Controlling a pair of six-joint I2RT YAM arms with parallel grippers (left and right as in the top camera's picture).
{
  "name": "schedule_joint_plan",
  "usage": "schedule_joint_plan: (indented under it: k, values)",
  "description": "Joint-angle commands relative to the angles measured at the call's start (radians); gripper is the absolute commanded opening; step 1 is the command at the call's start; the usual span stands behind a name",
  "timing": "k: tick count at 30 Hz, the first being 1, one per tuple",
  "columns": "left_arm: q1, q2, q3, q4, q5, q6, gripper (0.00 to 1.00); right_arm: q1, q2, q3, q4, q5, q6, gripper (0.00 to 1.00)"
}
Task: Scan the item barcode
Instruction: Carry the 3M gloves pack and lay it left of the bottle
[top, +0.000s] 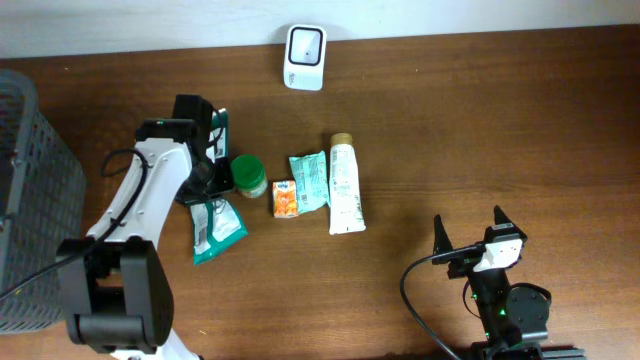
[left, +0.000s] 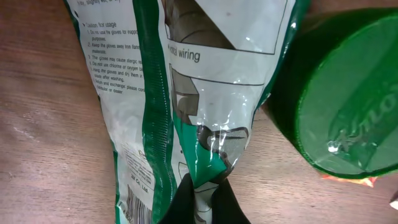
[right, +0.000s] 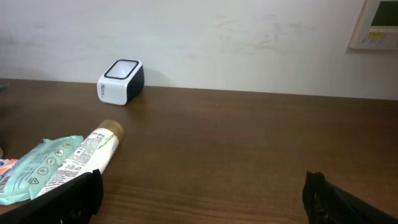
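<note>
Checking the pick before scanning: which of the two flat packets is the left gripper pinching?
The green-and-white packet beside the green-lidded jar, pinched in the shut left gripper. The paler teal packet lies free between orange carton and tube.

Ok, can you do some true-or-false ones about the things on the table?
1. The left gripper is pinching the green and white packet. True.
2. The right gripper is holding the tube. False: it is open and empty, and the tube lies on the table away from it.
3. The white scanner sits at the far edge of the table. True.
4. The jar has a red lid. False: the lid is green.
5. The little orange box is inside the basket. False: it lies on the table between the jar and the teal packet.
</note>
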Motion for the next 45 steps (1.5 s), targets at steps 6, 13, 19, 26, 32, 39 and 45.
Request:
schedule_joint_plan:
  k: [6, 13, 19, 26, 32, 39, 45]
  values:
    - [-0.036, 0.009, -0.038, 0.014, -0.021, 0.095, 0.0, 0.006, -0.006, -0.005, -0.005, 0.002, 0.0, 0.98]
    - [-0.15, 0.009, -0.066, 0.068, 0.006, -0.015, 0.0, 0.006, -0.006, -0.005, -0.004, 0.002, 0.0, 0.98]
    - [-0.229, 0.009, -0.066, 0.111, -0.003, -0.026, 0.0, 0.006, -0.006, -0.005, -0.004, 0.002, 0.0, 0.98]
    - [-0.202, 0.009, -0.066, 0.082, -0.132, -0.042, 0.0, 0.006, -0.006, -0.005, -0.004, 0.002, 0.0, 0.98]
    - [-0.192, 0.009, -0.066, 0.077, -0.164, -0.04, 0.0, 0.006, -0.006, -0.005, -0.005, 0.002, 0.0, 0.98]
    - [-0.192, 0.009, -0.066, 0.068, -0.293, 0.02, 0.01, 0.006, -0.006, -0.005, -0.004, 0.002, 0.0, 0.98]
    - [-0.192, 0.009, -0.066, 0.079, -0.28, 0.019, 0.3, 0.006, -0.006, -0.005, -0.005, 0.002, 0.0, 0.98]
